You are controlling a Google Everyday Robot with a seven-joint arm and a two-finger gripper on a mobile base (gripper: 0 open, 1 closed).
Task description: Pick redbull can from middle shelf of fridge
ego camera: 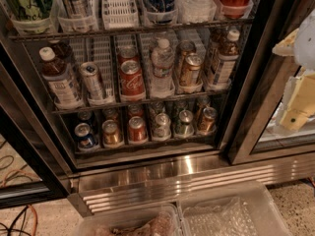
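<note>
The fridge (248, 113) is seen with its door open, its ribbed steel base running below the shelves. The redbull can (92, 81) is stood upright at the front of the middle shelf (147, 102), in the second lane from the left. It is flanked by a white-capped brown bottle (59, 77) on its left and a red cola can (131, 77) on its right. Further right on the same rack a clear water bottle (162, 68), a gold-brown can (189, 69) and another brown bottle (224, 58) are lined up. The gripper (298, 102) is seen, blurred, at the right edge, apparently outside the open compartment and well apart from the can; it is spread wide open. Two clear plastic bins (231, 213) are set on the floor before the base
</note>
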